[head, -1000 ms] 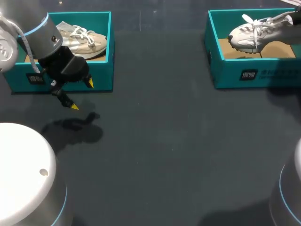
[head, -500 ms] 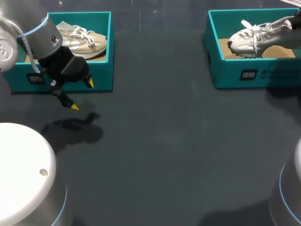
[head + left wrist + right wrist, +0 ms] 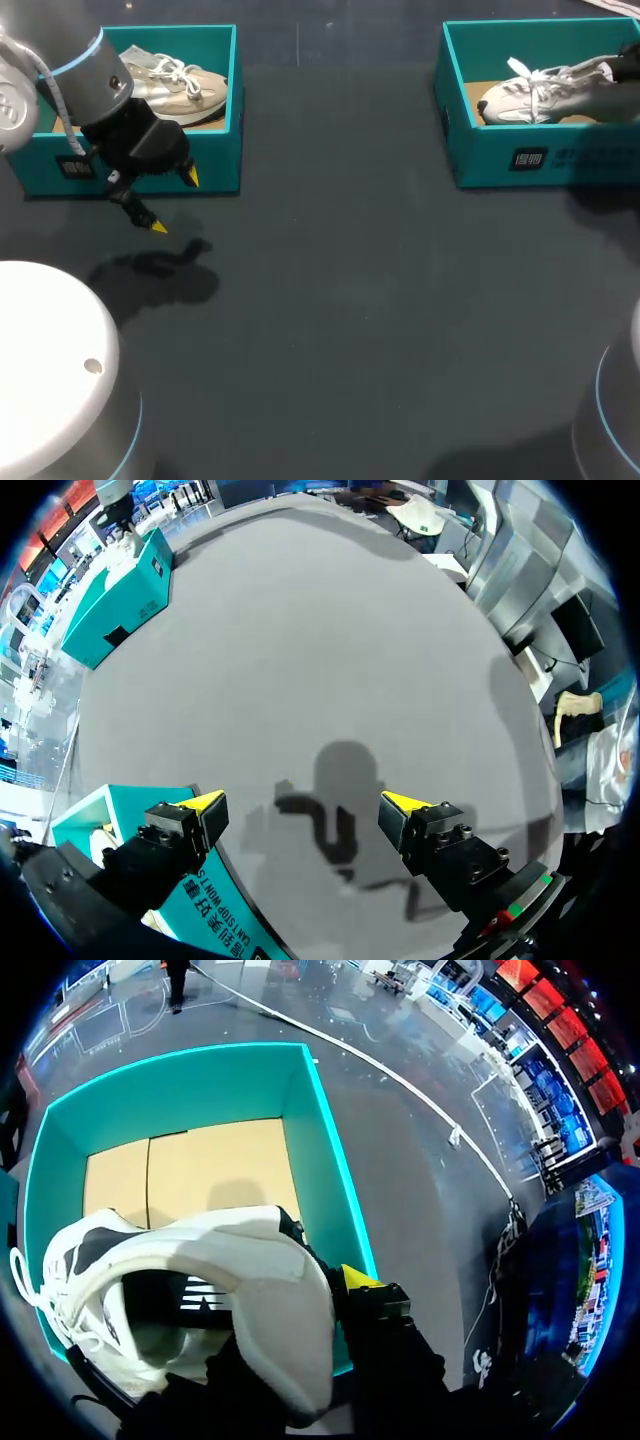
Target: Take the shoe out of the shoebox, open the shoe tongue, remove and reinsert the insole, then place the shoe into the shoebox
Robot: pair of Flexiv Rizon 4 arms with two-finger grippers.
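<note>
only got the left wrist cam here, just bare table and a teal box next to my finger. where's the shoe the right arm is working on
Observer: The white shoe is at the right shoebox, at the far right of the table in the head view.
Operator: is it held or lying loose
Observer: Held. The right wrist view shows the right gripper shut on its heel, with the shoe above the box's cardboard floor.
Operator: and the box by my finger, anything in it
Observer: Yes, the head view shows a beige shoe lying in that left shoebox.
</note>
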